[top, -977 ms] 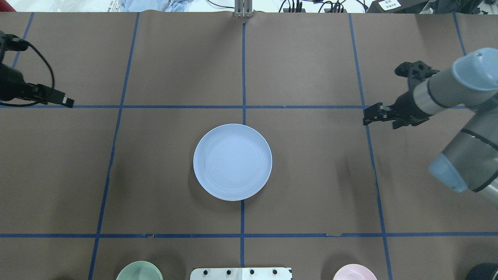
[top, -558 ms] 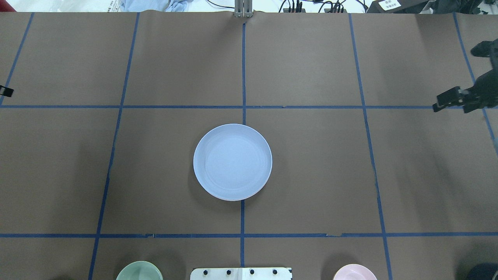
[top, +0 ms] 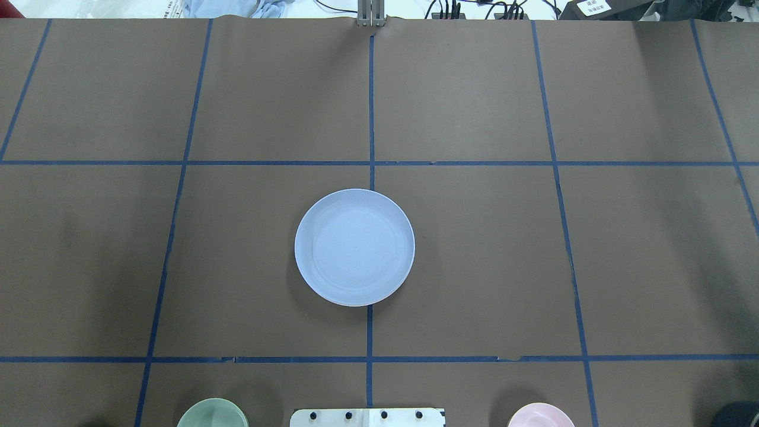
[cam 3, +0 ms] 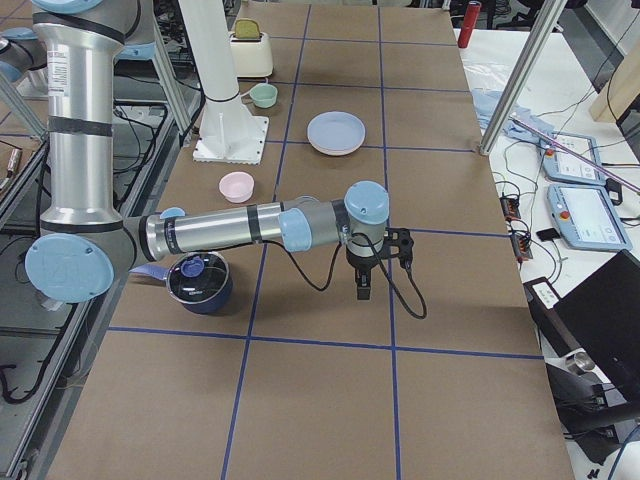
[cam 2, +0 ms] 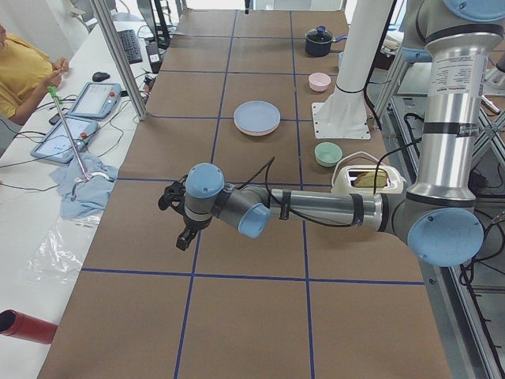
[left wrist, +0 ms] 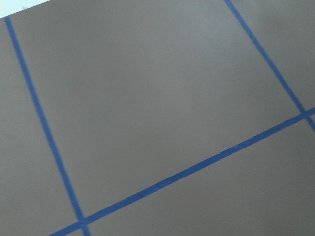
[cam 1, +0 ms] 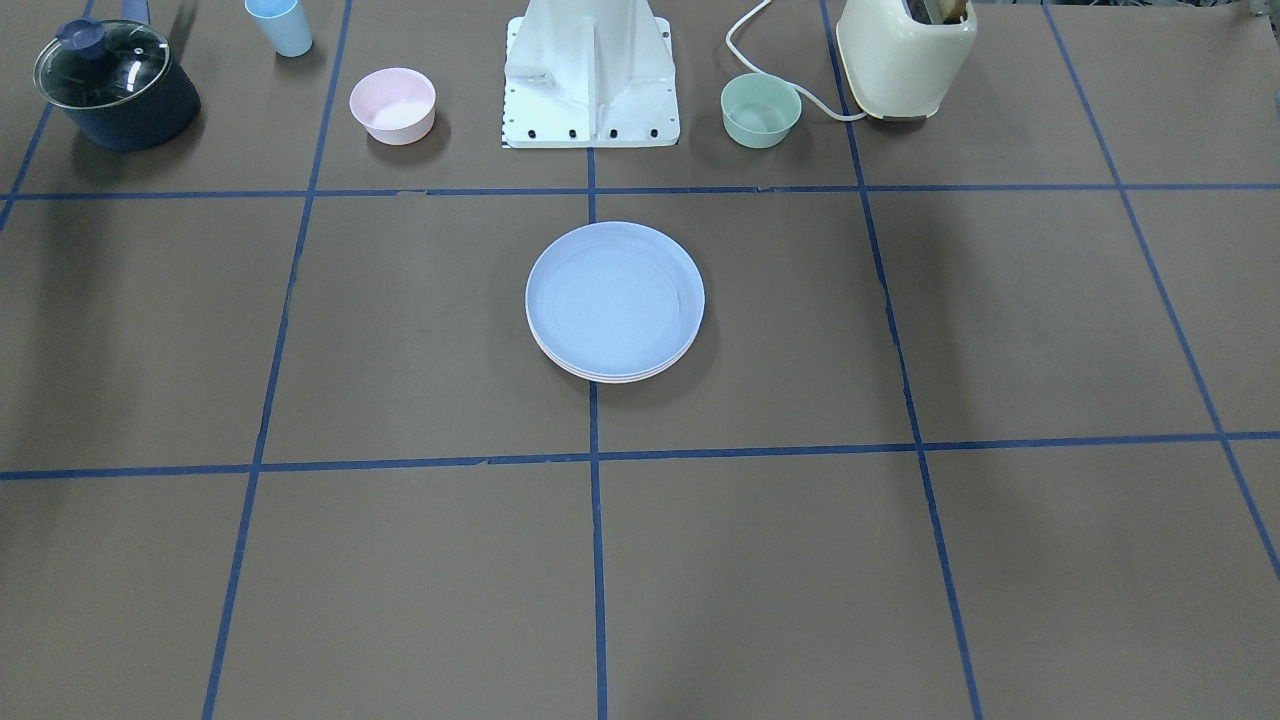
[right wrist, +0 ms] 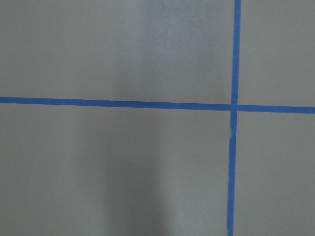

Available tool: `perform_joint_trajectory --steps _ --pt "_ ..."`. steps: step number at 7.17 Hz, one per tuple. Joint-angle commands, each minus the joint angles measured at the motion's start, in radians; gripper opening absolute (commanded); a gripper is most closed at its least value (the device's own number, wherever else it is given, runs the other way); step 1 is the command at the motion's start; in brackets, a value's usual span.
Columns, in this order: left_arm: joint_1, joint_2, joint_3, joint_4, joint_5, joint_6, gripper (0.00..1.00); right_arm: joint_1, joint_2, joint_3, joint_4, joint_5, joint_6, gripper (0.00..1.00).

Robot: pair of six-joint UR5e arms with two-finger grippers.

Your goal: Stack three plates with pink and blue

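The pale blue plate (top: 354,246) lies on top of a stack at the table's middle. In the front-facing view (cam 1: 615,297) thin pale rims of the plates under it (cam 1: 612,378) show at the near edge; their colours are hard to tell. The stack also shows in the left view (cam 2: 256,118) and the right view (cam 3: 336,132). My left gripper (cam 2: 183,237) shows only in the left view, far from the stack over bare table. My right gripper (cam 3: 360,290) shows only in the right view, also far off. I cannot tell whether either is open or shut.
Along the robot's side stand a small pink bowl (cam 1: 392,103), a mint-green bowl (cam 1: 760,108), a lidded dark pot (cam 1: 118,85), a blue cup (cam 1: 280,25), a cream toaster (cam 1: 905,55) and the white robot base (cam 1: 590,75). Wrist views show only brown paper and blue tape.
Both arms have drawn outward, the left to the left edge and the right to the right edge, and have left the overhead view. The stack has not moved.
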Motion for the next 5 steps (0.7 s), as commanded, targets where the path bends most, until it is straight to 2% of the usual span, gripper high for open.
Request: perform_joint_trajectory --steps 1,5 --pt "-0.021 0.004 0.000 0.022 -0.001 0.015 1.00 0.021 -0.029 0.003 -0.004 0.003 -0.037 1.00" --pt "-0.021 0.030 0.006 0.019 -0.002 0.006 1.00 0.024 -0.035 -0.006 -0.002 -0.003 -0.037 1.00"
